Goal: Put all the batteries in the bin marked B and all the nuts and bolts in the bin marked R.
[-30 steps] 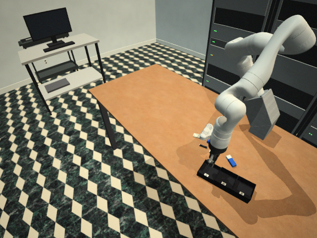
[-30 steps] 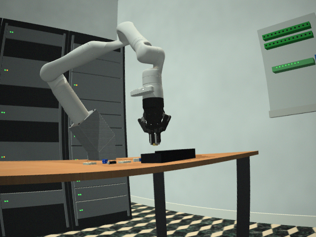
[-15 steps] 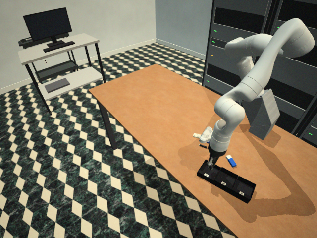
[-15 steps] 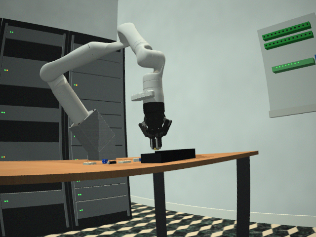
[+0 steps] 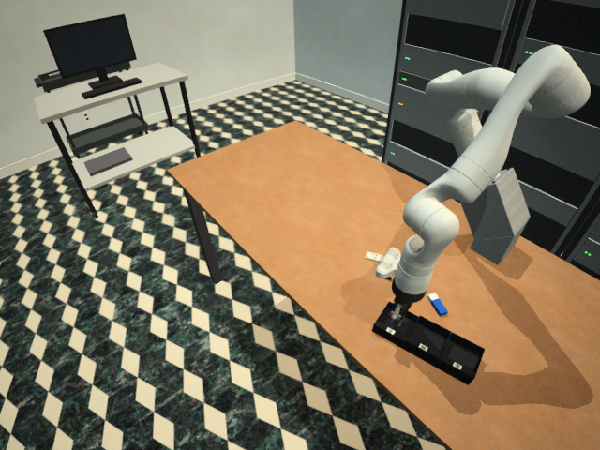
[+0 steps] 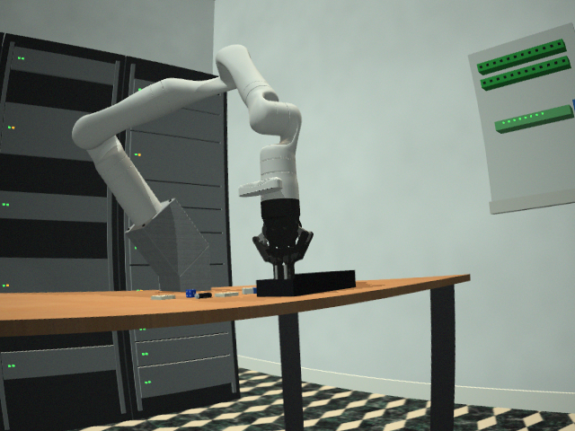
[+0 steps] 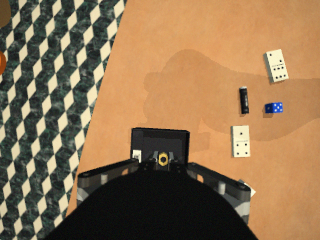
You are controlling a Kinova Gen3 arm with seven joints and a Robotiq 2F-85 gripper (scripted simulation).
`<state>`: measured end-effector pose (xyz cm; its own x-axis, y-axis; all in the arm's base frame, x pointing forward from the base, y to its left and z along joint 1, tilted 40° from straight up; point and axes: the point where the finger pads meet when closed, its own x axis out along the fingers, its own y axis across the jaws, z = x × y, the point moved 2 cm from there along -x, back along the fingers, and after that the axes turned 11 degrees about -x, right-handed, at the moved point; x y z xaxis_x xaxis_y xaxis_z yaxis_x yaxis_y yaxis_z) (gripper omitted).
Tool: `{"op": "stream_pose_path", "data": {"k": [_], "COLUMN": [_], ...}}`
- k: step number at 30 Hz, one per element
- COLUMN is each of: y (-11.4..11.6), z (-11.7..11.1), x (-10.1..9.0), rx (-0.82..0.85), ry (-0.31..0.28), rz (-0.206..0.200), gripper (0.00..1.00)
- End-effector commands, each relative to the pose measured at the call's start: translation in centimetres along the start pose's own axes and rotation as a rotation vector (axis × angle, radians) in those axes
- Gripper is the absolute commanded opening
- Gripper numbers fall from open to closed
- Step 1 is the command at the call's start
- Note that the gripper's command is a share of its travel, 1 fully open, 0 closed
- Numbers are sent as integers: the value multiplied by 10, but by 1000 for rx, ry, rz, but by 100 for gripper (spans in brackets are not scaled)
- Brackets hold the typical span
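Observation:
My gripper (image 5: 397, 314) is shut on a small brass nut (image 7: 163, 159) and has it lowered into the end compartment of the black bin row (image 5: 427, 341), the one on the left in the top view. The fingers (image 6: 282, 271) dip just below the bin's rim in the exterior view. In the wrist view the nut sits over the open black compartment (image 7: 160, 144), with a white label (image 7: 136, 155) on its edge; I cannot read the letter. A black battery (image 7: 244, 100) lies on the table beyond the bin.
Two white dominoes (image 7: 241, 141) (image 7: 276, 65) and a blue die (image 7: 273, 107) lie near the battery. A blue and white eraser (image 5: 437, 304) lies beside the bins. The table's edge runs close to the bin's left side. The arm's grey base (image 5: 499, 217) stands behind.

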<state>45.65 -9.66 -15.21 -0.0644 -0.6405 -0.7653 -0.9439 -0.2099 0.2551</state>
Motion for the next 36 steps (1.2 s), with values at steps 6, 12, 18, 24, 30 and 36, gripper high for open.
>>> {"op": "stream_pose_path", "data": {"k": [6,12,18,24,30,36], "y": [2,1,1,1,1,1], "z": [-2,-1,-1,-1,-1,-1], "x": [2,2,2,2,2,-4], "rx": [2,2,2,2,2,2], "ry": [1,1,1,1,1,1], "rz": [3,3,3,3,3,3], "gripper": [11,11,31,31,31,31]}}
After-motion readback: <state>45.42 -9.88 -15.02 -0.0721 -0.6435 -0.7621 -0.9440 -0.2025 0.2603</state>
